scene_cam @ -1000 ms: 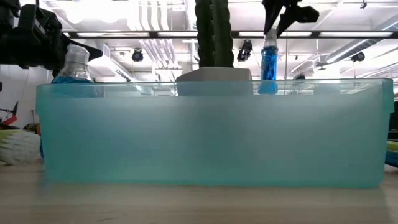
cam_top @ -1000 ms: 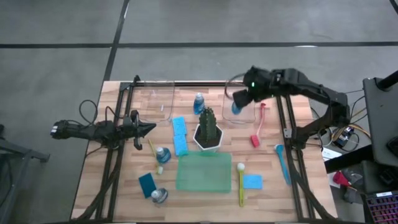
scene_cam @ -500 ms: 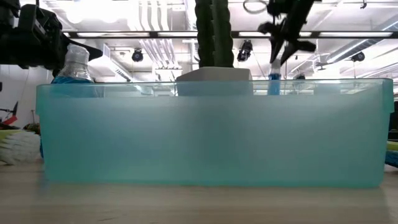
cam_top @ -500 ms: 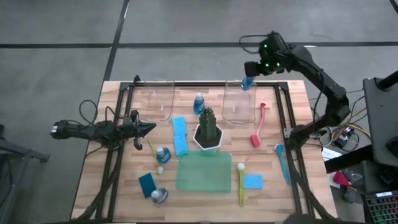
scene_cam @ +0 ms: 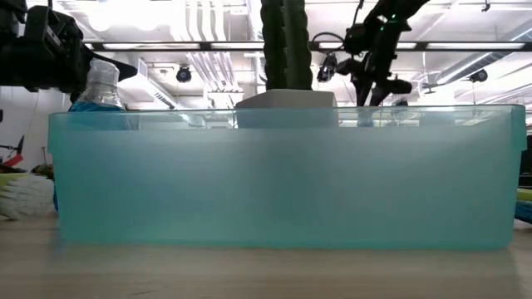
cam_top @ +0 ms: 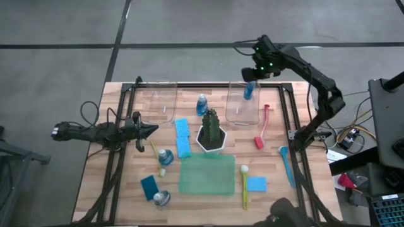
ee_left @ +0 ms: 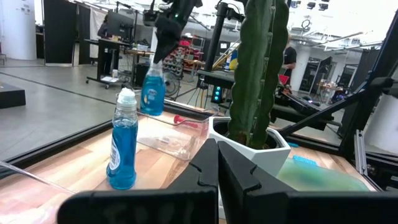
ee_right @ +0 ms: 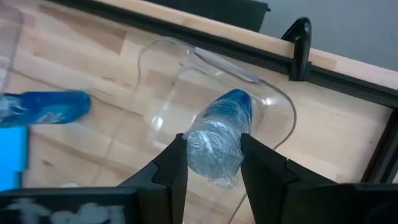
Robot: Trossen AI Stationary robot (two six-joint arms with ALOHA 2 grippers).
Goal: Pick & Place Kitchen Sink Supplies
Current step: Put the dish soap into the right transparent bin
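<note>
High view: right claw (cam_top: pixel 251 80) pinches a bottle (cam_top: pixel 249 90) over the one-o'clock bin (cam_top: pixel 243 113), unreleased. Left claw (cam_top: pixel 153 130) pressed together, nine o'clock. Sponges, brushes, three bottles remain on surface (cam_top: pixel 287 189).

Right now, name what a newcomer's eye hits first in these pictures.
The right pincer holds a clear bottle of blue liquid over the clear bin at the table's far edge. A tall green plant in a white pot stands mid-table, sponges and brushes scattered round it.

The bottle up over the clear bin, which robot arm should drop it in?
The right one. The right gripper already grips that bottle above the clear bin, while the left gripper waits by the table's left edge.
</note>
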